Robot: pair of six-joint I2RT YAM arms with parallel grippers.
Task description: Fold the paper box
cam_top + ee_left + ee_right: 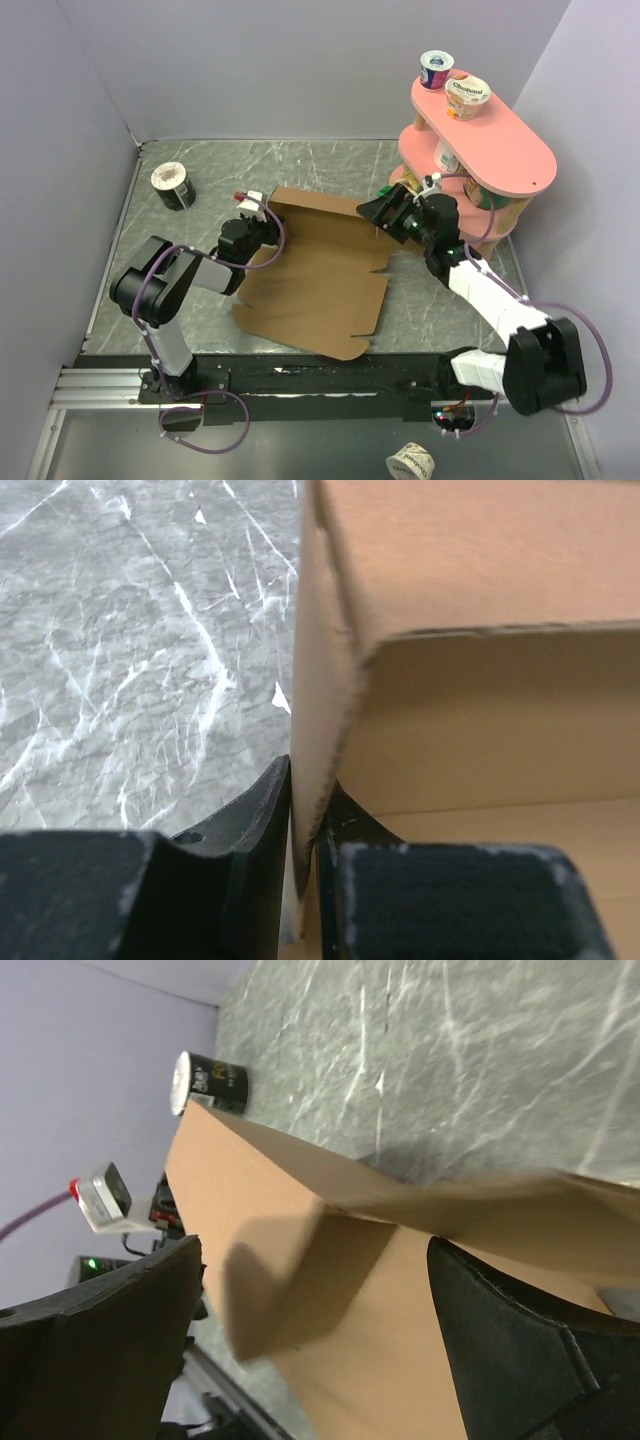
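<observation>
The paper box (pixel 320 275) is a brown cardboard sheet lying in the middle of the table, with its rear and left walls raised. My left gripper (pixel 262 215) is at the box's rear left corner. In the left wrist view, that gripper (pixel 308 830) is shut on the thin upright edge of the cardboard wall (pixel 450 580), with a finger (pixel 250 825) pressed against each face. My right gripper (pixel 387 212) hovers at the rear right corner. In the right wrist view, its jaws (pixel 315 1340) stand wide open over the folded cardboard (pixel 330 1260), not touching it.
A pink two-level shelf (pixel 500 150) with yogurt cups stands at the back right, close behind the right arm. A black cup with a white lid (pixel 172 185) sits at the back left, also visible as a black cup (pixel 205 1082) in the right wrist view. Purple walls enclose the table.
</observation>
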